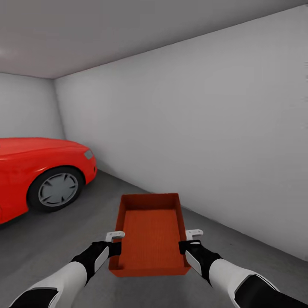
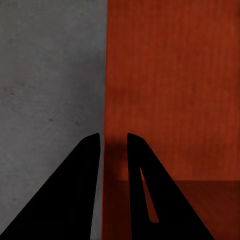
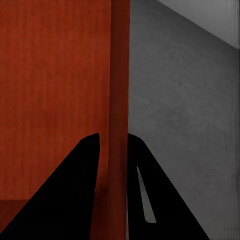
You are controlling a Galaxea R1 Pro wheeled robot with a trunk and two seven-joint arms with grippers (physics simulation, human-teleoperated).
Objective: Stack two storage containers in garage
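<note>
Container: one orange-red rectangular open-top storage bin with smooth walls is held level in front of the robot, above the dark grey mottled concrete floor of the garage.
Left gripper: its black fingers stand narrow, straddling the bin's left long wall, one finger outside over the floor, the other inside the bin; they are clamped on that wall.
Right gripper: its black fingers likewise pinch the bin's right long wall, the orange rim running up between them, one finger inside, one outside.
Hold: in the head view both grippers grip the long sides near the bin's near end, opposite each other.
Surroundings: a plain grey-white wall runs along the right; a glossy red car with a grey-spoked wheel stands well apart at the left.
</note>
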